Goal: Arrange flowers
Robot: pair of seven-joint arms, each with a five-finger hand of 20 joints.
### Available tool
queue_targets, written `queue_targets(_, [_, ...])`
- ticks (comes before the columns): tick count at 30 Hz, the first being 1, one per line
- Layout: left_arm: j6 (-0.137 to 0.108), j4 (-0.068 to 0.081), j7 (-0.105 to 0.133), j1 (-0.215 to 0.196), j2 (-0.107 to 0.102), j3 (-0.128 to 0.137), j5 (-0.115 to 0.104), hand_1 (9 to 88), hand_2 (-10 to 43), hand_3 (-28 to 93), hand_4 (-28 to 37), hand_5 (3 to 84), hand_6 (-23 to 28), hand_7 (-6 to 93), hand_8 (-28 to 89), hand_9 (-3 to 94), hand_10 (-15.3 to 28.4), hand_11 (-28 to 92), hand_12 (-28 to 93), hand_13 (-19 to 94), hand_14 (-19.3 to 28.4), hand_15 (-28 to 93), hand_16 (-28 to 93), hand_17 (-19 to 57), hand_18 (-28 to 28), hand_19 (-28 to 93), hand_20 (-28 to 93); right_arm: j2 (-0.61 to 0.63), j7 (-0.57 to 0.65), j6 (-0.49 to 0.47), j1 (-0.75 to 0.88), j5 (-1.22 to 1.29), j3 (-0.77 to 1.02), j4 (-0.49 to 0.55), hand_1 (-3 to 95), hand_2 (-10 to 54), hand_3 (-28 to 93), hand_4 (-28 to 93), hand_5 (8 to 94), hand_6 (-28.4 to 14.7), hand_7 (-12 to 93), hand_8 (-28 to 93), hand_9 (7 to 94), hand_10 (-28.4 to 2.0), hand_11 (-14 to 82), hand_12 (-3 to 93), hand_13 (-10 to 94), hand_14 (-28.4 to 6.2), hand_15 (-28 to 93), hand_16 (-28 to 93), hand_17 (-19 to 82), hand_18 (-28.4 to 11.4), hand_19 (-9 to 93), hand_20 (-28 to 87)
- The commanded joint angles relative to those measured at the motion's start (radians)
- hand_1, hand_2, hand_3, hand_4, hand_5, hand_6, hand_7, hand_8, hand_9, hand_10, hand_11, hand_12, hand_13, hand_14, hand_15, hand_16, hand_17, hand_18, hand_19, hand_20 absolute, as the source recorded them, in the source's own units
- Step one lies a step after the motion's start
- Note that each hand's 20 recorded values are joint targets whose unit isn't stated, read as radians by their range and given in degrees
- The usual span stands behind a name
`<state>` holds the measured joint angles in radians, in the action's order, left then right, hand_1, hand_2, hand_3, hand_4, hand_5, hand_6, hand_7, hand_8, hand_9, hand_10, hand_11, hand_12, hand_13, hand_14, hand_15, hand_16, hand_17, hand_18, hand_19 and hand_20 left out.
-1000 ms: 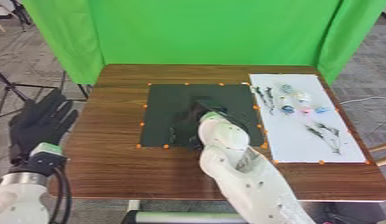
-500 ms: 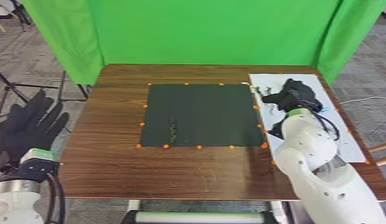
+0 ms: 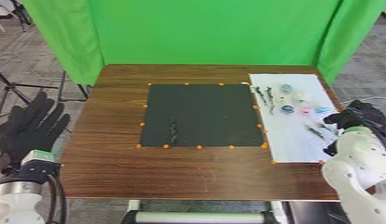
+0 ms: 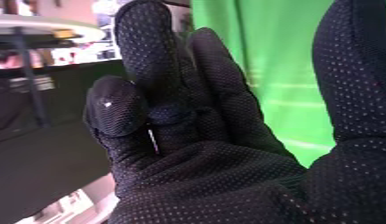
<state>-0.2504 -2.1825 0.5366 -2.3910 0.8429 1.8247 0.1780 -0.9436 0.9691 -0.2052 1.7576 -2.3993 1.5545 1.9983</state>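
In the head view my right hand [image 3: 358,119] is over the right edge of the white sheet [image 3: 300,147], partly covering green stems [image 3: 316,131]. The right wrist view has this hand [image 4: 216,175] open, nothing held. My left hand [image 3: 31,125] is open, left of the table. Two dark stems [image 3: 270,95] lie at the sheet's upper left, beside blue, white and pink flower heads [image 3: 301,96]. One dark green stem [image 3: 173,131] lies upright on the lower left of the black mat [image 3: 212,117].
Small orange markers [image 3: 199,147] line the edges of the mat and the sheet. The brown table [image 3: 172,175] extends in front of them. A green curtain [image 3: 207,35] hangs behind the table.
My right hand has moved from over the black mat to the white sheet, then farther right and nearer to its right edge, uncovering the mat and flower heads. My left hand has shifted slightly left.
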Motion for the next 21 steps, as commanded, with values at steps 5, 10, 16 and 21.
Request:
queue_targets(5, [0.004,-0.004,-0.009,-0.007,0.006,-0.004,-0.006,26.9,11.1,72,-28.3,38.2,5.0,13.5,-9,29.8,10.8,17,9,21,11.8,29,-9,-3.6,11.7,32,8,-0.014,0.021,-0.099,0.089,0.084,0.045,-0.02,34.2,-9.5,73,-28,59.5,-13.3,8,-9,58.6,-21.3,10.0,14.5,69,-13.4,57,23,47,-24.3,93,48])
queue_targets(10, [0.003,-0.005,-0.014,-0.004,0.007,-0.009,-0.005,26.9,11.1,72,-28.3,38.2,5.0,13.6,-9,29.9,11.0,18,9,21,11.9,29,-9,-3.6,11.7,32,8,-0.02,-0.006,-0.046,0.068,0.072,0.011,-0.067,36.8,-9.5,72,-28,60.0,-11.8,10,-9,60.2,-19.8,10.7,14.6,70,-12.3,56,23,47,-23.5,93,47])
queue_targets(16, [0.001,-0.005,-0.021,-0.001,0.017,-0.013,-0.001,26.7,11.1,72,-28.3,38.4,5.2,13.5,-9,30.0,11.0,18,9,21,11.8,29,-9,-3.6,11.7,32,8,-0.024,-0.04,0.036,0.055,0.103,-0.007,-0.105,46.4,-9.5,71,-28,68.3,-4.4,18,-8,71.5,-15.0,14.0,15.6,74,-10.3,55,26,47,-22.2,93,44])
queue_targets(21, [-0.001,-0.005,-0.027,-0.002,0.02,-0.012,0.0,26.8,11.1,72,-28.3,38.5,5.3,13.5,-9,29.9,11.0,18,9,21,12.0,29,-9,-3.7,11.7,32,9,-0.022,-0.041,0.041,0.058,0.088,-0.013,-0.113,54.6,-9.5,67,-28,77.2,-2.8,27,7,83.8,-11.6,15.8,28.7,78,-9.3,56,29,47,-21.9,93,42])
